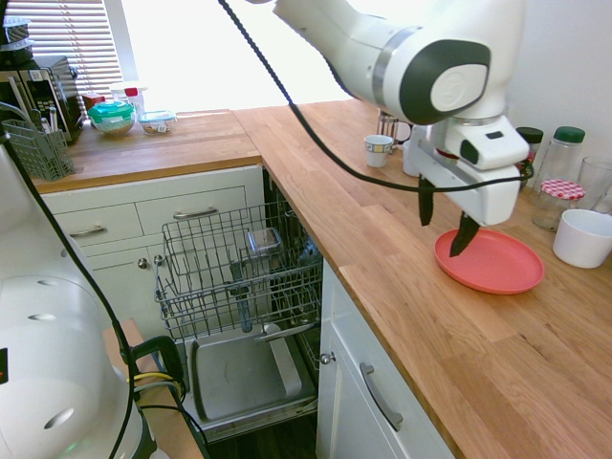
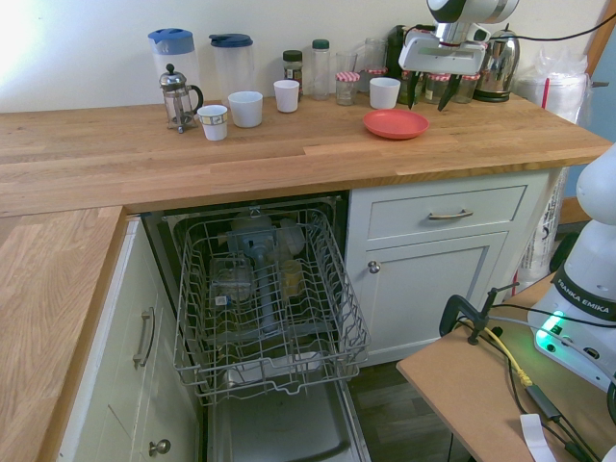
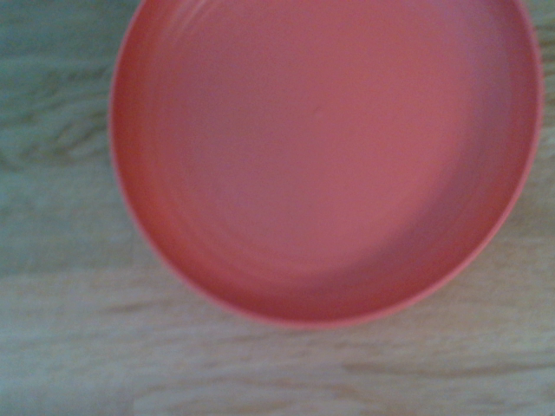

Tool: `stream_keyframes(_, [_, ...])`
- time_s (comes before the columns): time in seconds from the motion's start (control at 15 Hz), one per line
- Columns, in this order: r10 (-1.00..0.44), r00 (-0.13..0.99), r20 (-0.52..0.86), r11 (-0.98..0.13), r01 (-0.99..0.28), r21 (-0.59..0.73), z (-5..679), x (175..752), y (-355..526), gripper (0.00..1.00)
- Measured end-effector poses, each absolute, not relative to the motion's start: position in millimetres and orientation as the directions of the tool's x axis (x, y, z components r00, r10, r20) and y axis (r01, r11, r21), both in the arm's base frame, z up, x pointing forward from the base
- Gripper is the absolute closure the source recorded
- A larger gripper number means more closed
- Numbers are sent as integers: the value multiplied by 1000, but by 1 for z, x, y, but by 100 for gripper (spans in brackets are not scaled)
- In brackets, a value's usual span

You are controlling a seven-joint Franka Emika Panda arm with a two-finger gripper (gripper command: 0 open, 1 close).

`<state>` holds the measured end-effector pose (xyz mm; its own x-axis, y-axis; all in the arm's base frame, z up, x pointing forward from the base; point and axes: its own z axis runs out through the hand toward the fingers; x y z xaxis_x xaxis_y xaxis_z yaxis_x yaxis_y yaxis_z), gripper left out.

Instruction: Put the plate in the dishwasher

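Fingers point(image 1: 426, 203): spread wide, empty, touching nothing.
Plate point(image 1: 490, 261): flat on the counter point(image 1: 382, 239), beneath the gripper point(image 1: 444, 220).

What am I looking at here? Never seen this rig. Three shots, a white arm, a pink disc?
It is one white robot arm with a two-finger gripper, working in a kitchen. Two pictures come from fixed cameras on opposite sides of the arm; the third comes from a camera on its wrist, looking straight down.

The pink disc is a plate, lying flat on the wooden counter. The gripper hangs above it, open and holding nothing; the wrist view is almost filled by the plate.

Below the counter the dishwasher stands open with its wire rack pulled out. Mugs, jars, jugs and a kettle line the back of the counter.
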<state>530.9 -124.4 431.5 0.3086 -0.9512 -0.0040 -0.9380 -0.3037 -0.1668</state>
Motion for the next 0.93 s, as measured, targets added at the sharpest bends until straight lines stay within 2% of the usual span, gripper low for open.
stream_keyframes(0.53, [-986, 102, -133, -82, -986, -148, 386, 593, -213, 0])
stream_keyframes(0.93, [-983, 32, -183, -8, -991, -132, 351, 609, -231, 0])
